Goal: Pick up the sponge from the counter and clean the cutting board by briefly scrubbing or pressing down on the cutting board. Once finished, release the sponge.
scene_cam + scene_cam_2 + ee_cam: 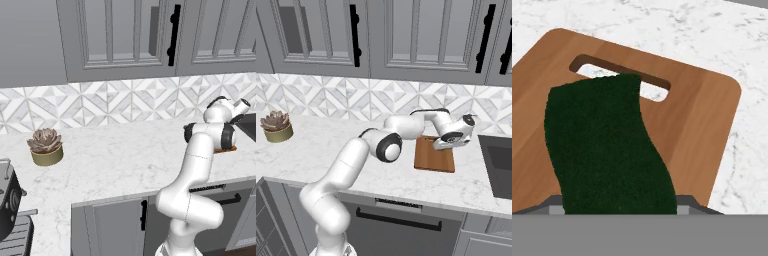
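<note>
We are seeing the white arm reaching low across the tabletop [316, 145] toward the right of the right base view, its claw [448, 145] hanging over the cutting board [432, 159]. The claw is grasping the sponge [607, 150], which is filling the lower left of the hand view (covering part of the board's handle slot).

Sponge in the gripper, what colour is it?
Dark green; the bent rectangular sponge shows best in the hand view.
</note>
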### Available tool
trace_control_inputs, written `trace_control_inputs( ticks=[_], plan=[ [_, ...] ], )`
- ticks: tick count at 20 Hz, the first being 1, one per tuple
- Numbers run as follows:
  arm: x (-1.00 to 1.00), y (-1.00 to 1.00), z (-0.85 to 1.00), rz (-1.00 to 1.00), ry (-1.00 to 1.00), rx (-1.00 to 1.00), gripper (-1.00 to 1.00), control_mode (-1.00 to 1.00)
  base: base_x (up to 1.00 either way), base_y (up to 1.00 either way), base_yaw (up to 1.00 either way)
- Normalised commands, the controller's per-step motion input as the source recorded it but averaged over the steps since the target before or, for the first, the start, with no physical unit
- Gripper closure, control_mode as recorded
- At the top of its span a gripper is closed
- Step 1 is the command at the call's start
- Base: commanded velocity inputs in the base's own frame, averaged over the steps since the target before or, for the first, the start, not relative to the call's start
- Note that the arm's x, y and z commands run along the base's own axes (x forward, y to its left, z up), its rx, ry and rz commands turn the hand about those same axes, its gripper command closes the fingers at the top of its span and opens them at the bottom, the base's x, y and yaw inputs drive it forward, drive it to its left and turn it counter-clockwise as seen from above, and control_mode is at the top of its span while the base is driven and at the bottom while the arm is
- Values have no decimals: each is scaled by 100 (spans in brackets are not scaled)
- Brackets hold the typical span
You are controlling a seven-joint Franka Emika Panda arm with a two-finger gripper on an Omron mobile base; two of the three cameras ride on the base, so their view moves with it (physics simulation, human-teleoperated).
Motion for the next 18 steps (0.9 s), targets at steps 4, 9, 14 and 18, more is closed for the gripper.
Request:
trace_control_inputs(
  ticks=[4, 9, 14, 18],
  plan=[
    [-30, -20, -28, -1, 5, 5, 100, -100, 0, 0, 0],
    [-100, -5, -79, 10, 12, -4, 100, -100, 0, 0, 0],
    [-100, 25, -89, 28, 9, -17, 100, -100, 0, 0, 0],
    [-100, 32, -73, 31, 2, -23, 100, -100, 0, 0, 0]
  ],
)
